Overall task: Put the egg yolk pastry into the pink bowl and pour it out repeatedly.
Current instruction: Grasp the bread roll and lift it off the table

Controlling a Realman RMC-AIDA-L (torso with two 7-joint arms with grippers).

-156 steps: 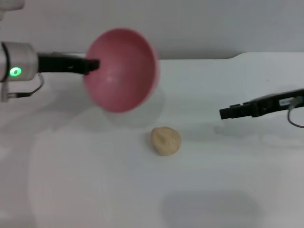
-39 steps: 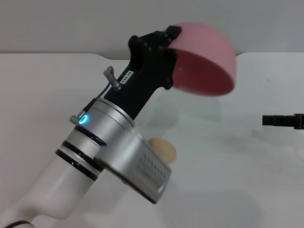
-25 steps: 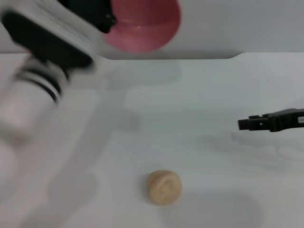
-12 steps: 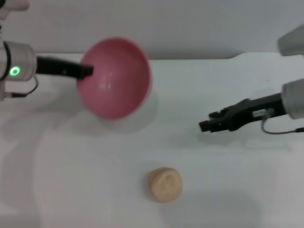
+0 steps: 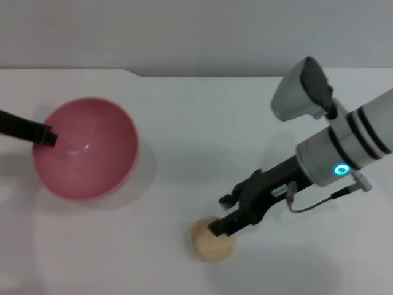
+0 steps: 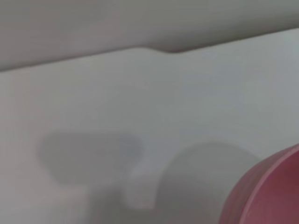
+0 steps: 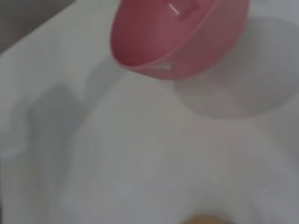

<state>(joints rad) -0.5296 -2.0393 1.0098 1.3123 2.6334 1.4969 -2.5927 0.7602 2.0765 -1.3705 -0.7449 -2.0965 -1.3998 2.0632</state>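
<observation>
The pink bowl (image 5: 86, 150) is at the table's left, opening up and tilted slightly; my left gripper (image 5: 44, 135) is shut on its left rim. The bowl is empty. It also shows in the left wrist view (image 6: 268, 191) and the right wrist view (image 7: 177, 37). The egg yolk pastry (image 5: 212, 241) lies on the table near the front middle; its top edge shows in the right wrist view (image 7: 205, 219). My right gripper (image 5: 224, 214) is open just above the pastry's upper right, with one fingertip (image 5: 219, 228) at the pastry's top.
The white table (image 5: 202, 123) spreads around both things. Its back edge meets a grey wall (image 5: 196, 31). The right arm's silver forearm (image 5: 344, 153) reaches in from the right.
The left arm has moved the bowl left and lower, opening turned more upward. The right arm has come down and inward, from mid-right to the pastry. The pastry has not moved.
</observation>
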